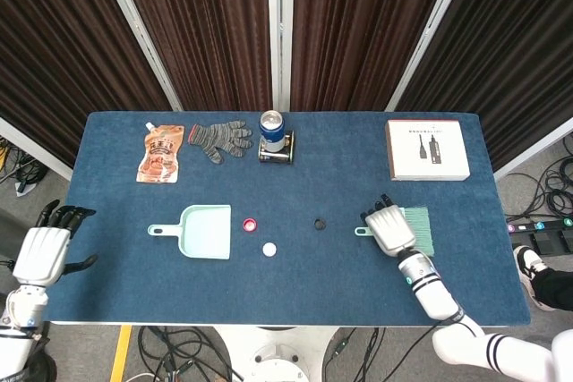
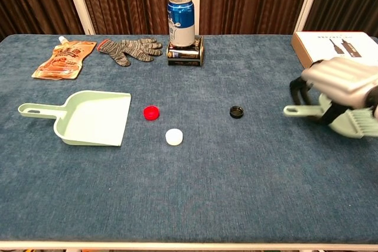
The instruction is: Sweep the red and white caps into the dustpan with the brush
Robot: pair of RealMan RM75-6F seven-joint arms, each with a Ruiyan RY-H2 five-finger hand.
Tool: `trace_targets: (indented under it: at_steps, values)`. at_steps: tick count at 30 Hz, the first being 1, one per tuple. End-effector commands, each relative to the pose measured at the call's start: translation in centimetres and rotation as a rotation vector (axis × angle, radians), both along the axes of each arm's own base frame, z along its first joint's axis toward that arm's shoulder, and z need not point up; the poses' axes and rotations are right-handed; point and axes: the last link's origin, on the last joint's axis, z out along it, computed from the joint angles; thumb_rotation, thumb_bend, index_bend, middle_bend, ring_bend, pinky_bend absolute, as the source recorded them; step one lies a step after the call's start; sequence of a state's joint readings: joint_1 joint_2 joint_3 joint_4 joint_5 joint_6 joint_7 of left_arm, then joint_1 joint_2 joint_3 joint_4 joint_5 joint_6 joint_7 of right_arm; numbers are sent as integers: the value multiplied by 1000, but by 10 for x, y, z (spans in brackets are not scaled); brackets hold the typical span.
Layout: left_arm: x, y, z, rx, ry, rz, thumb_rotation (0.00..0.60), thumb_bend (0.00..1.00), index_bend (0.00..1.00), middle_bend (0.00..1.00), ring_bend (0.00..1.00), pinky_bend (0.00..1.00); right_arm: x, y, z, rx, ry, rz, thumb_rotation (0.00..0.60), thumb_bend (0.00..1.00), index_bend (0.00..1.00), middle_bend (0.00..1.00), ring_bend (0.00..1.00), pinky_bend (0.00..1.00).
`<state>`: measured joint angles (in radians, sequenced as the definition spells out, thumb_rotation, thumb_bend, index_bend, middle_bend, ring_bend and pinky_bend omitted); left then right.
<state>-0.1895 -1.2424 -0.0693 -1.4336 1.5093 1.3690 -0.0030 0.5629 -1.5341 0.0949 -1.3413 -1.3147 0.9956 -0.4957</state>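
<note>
Near the right edge of the blue desk (image 1: 125,292), the robot's right hand (image 1: 389,229) is wrapped around the pale green brush (image 2: 345,119), its fingers closed over the body while the handle pokes out toward the centre; in the chest view the brush looks lifted just clear of the cloth. Toward the left side lies the mint dustpan (image 2: 88,118), its open mouth facing right. Just beside that mouth sits the red cap (image 2: 152,112), and the white cap (image 2: 174,137) lies slightly nearer the front edge, both well apart from the brush. A small black cap (image 2: 236,111) rests between them and the brush. Off the desk's left front corner hangs the left hand (image 1: 45,252), fingers spread and holding nothing. Judging by this, only the pickup is done: neither cap has been swept, and the brush has yet to cross the desk and push both caps leftward into the pan.
</note>
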Motion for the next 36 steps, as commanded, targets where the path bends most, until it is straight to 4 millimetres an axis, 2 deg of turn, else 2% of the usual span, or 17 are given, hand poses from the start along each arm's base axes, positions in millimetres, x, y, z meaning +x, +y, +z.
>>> trace_targets:
  at_steps: [1,6,9,15,25,36]
  values:
    - [14,23,-9,-65,0,-26,600,109,232,241,176,107,3,-6,34,-41,-48,15,600,469,717,636,327,190]
    - [27,55,-31,-170,8,19,600,108,252,253,177,123,11,-19,75,-68,-132,16,600,469,717,637,327,190]
    - [39,70,-46,-203,15,16,600,116,296,288,182,131,15,-25,95,-86,-139,26,600,469,716,637,324,191]
    - [63,79,-72,-291,23,-3,600,159,340,339,221,170,21,-29,117,-105,-157,32,600,469,716,637,323,191]
    - [68,84,-103,-361,82,64,600,161,352,342,221,175,13,-24,116,-77,-156,3,600,469,717,636,324,180]
    - [72,90,-125,-350,130,81,600,220,435,418,282,209,1,-19,111,-66,-162,-35,600,469,716,636,324,154]
